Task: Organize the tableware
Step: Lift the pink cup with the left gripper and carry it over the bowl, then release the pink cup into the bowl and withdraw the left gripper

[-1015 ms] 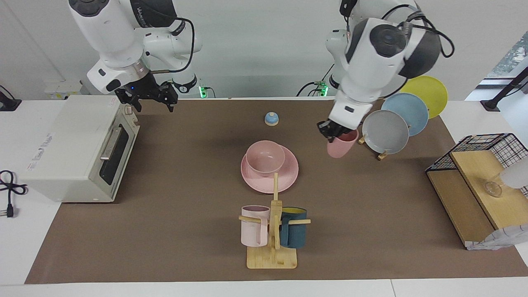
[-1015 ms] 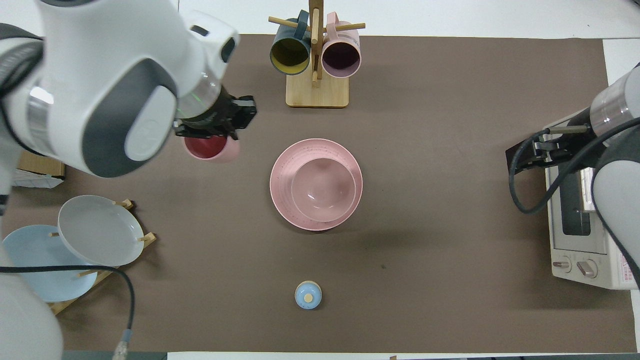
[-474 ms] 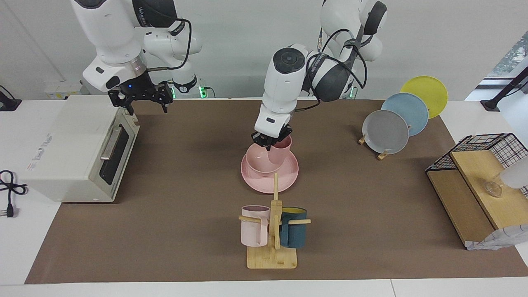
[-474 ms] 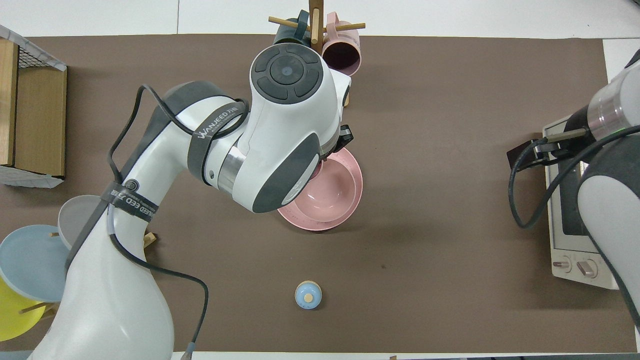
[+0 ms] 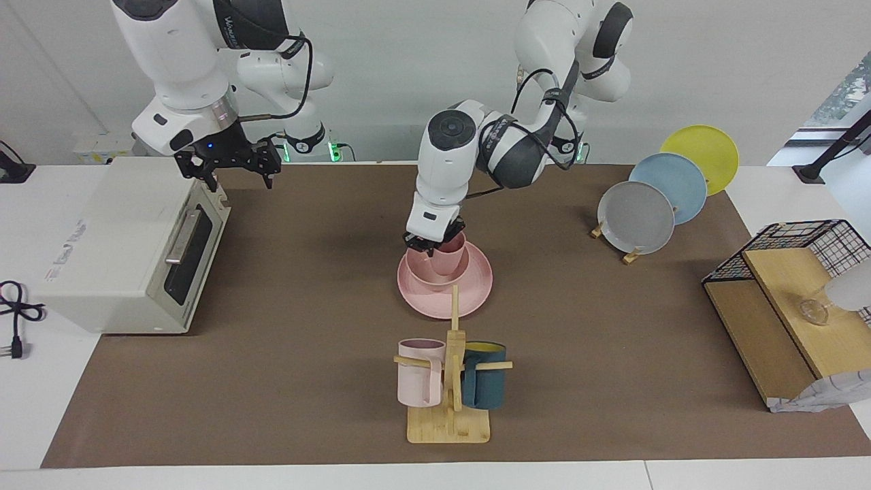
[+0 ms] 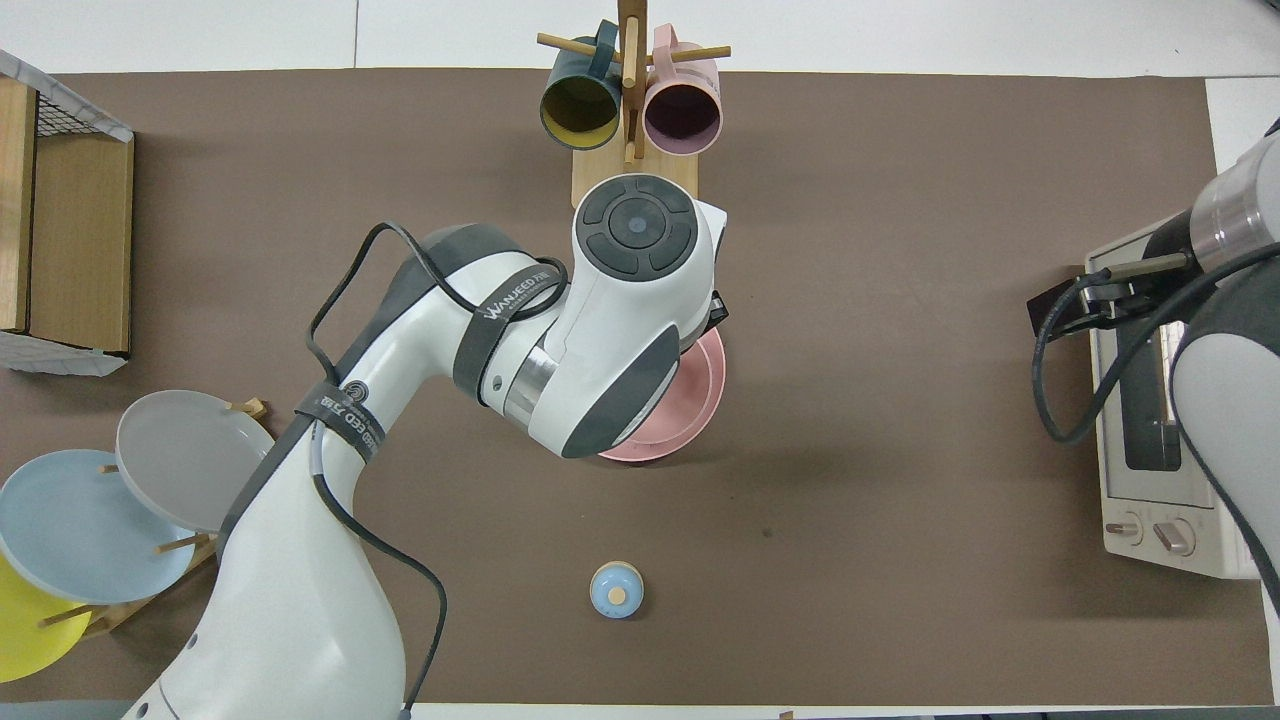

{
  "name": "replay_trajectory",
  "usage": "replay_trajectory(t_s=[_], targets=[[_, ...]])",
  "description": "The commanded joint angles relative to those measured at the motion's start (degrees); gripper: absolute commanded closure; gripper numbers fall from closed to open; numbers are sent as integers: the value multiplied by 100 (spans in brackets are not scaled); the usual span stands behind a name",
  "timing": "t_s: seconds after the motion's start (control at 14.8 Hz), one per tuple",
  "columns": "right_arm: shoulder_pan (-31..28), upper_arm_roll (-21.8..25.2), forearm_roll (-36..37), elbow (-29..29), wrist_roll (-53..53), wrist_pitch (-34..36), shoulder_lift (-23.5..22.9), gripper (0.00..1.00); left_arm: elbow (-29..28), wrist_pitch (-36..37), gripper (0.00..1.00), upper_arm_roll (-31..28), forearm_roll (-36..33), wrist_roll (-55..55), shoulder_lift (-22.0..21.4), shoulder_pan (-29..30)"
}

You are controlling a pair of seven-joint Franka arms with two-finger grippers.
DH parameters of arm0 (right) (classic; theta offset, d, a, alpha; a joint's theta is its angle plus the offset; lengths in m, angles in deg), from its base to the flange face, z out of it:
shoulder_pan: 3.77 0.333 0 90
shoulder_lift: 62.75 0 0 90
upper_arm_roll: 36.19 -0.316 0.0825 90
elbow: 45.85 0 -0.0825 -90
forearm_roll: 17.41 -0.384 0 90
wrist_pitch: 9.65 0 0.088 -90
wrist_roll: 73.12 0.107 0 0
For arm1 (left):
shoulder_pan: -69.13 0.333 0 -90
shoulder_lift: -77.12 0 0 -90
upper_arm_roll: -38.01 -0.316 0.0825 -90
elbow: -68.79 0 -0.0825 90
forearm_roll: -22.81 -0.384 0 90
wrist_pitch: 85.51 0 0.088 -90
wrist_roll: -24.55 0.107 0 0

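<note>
At the centre of the facing view we see the left arm folded sharply: its upper link comes from the base at the top of the frame, bends at a dark elbow, and the white forearm drops almost straight down toward the middle of the table. The left gripper (image 5: 431, 245) points downward and is clamped on the rim of the pink cup (image 5: 449, 256), which stands upright inside the pink bowl (image 5: 420, 270). The bowl itself sits on the pink plate (image 5: 469, 289), at the centre of the frame. We cannot tell whether the cup's base rests on the bowl's bottom.

In the overhead view the same arm sweeps in from the lower left and its wrist housing covers the cup and part of the bowl; only parts of the bowl and plate (image 6: 690, 405) show beside it.

At the upper left of the facing view the right arm waits, its wrist angled down, with the right gripper (image 5: 229, 167) hanging over the top edge of the toaster oven (image 5: 129, 252), fingers spread and holding nothing.

Below the plate in the facing view stands the wooden mug rack (image 5: 449, 408); at the upper right lean the grey plate (image 5: 635, 216), blue plate (image 5: 674, 184) and yellow plate (image 5: 704, 148).
</note>
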Motion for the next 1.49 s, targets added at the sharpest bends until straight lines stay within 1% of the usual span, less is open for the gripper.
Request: replay_trajectory(t_s=[0.0, 0.14, 0.34, 0.47, 0.54, 0.61, 0.74, 0.81, 0.88, 1.02, 1.22, 1.29, 1.42], targets=[[-101, -52, -78, 82, -47, -1, 36, 0, -335, -345, 100, -107, 80, -54, -67, -91], [-233, -122, -86, 73, -56, 52, 28, 0, -344, -389, 100, -107, 123, -54, 21, -91], [-260, -122, -78, 73, -56, 70, 36, 0, -406, -530, 100, -107, 141, -45, 48, -73], [-426, -306, -78, 82, -56, 79, 36, 0, -423, -530, 100, -107, 115, -37, 48, -82], [-427, -324, -69, 82, -47, 105, 36, 0, -415, -486, 33, -107, 97, -37, 48, -91], [-427, -333, -69, 82, -47, 157, 45, 0, -406, -442, 0, -107, 89, -37, 48, -91], [-427, -316, -69, 82, -56, 184, 54, 0, -353, -337, 0, -116, 89, -10, 4, -47], [-427, -316, -78, 90, -39, 228, 80, 0, -353, -232, 0, -125, 80, 24, -101, 14], [-427, -316, -78, 117, -21, 411, 106, 0, -344, -40, 0, -151, 80, 147, -354, 128], [-427, -307, -78, 117, -29, 544, 124, 0, -344, 425, 0, -151, 89, 576, -811, 601], [-392, -316, -69, 152, 101, 536, 168, 0, -353, 1217, 0, -151, 97, 1384, -1427, 1295], [-383, -325, -69, 169, 250, 536, 203, 0, -371, 1463, 0, -151, 106, 1735, -1672, 1646], [-374, -333, -60, 161, 173, 484, 186, 0, -397, 1789, 0, -151, 124, 2342, -2043, 2253]])
